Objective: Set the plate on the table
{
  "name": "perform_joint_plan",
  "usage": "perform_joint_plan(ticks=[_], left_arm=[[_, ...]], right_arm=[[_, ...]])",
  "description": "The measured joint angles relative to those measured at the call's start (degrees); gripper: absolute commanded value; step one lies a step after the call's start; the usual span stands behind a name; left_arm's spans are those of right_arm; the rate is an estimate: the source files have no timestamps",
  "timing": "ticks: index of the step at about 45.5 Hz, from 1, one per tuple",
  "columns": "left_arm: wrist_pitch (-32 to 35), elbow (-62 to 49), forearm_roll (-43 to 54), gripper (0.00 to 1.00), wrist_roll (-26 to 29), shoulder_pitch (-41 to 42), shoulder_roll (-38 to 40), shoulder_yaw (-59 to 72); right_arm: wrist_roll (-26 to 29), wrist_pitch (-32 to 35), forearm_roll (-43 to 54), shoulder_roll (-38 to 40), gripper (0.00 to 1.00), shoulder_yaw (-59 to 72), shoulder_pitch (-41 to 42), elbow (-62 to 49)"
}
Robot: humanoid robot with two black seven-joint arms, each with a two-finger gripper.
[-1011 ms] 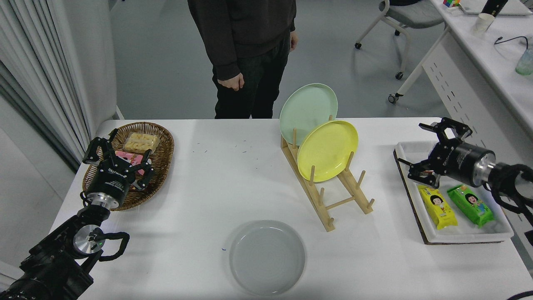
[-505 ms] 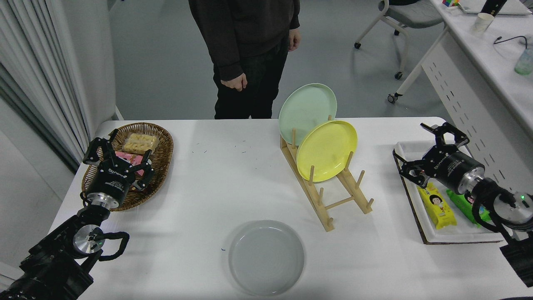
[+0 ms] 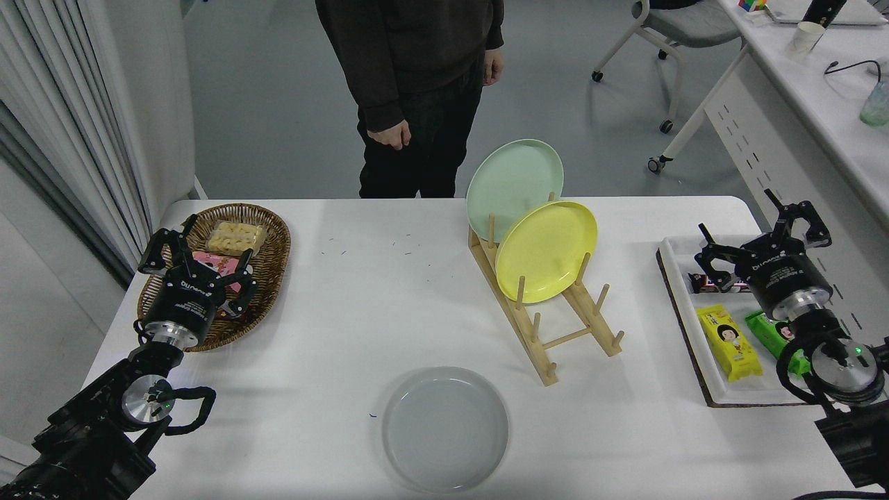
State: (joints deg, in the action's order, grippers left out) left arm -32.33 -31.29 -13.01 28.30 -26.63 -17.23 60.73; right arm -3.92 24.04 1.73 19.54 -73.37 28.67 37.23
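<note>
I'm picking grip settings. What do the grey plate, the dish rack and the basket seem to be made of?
The grey plate: smooth, slightly glossy, with soft reflections; probably ceramic or melamine, the look leaves it open. The dish rack: pale, unpainted wood, with round dowel pegs. The basket: brown woven wicker or rattan, its weave visible along the rim.

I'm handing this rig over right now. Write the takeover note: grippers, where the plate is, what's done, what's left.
Left gripper: open, empty, parked over the wicker basket at the table's left end.
Right gripper: open, empty, above the white tray at the right end.
The grey plate lies flat on the white table, near the front edge and apart from the wooden rack, which holds the yellow plate and mint green plate.
Done: plate placed and let go.
Left: nothing on the plate; perhaps park the right arm.
</note>
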Motion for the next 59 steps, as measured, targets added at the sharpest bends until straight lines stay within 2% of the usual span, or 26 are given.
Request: perform_joint_plan(ticks=[59], left_arm=[[0.0,0.0,0.0,0.98,0.0,0.0,0.0,0.0]], right_arm=[[-1.2,0.5,-0.1,-0.5,0.99,2.5,1.8,-1.7]])
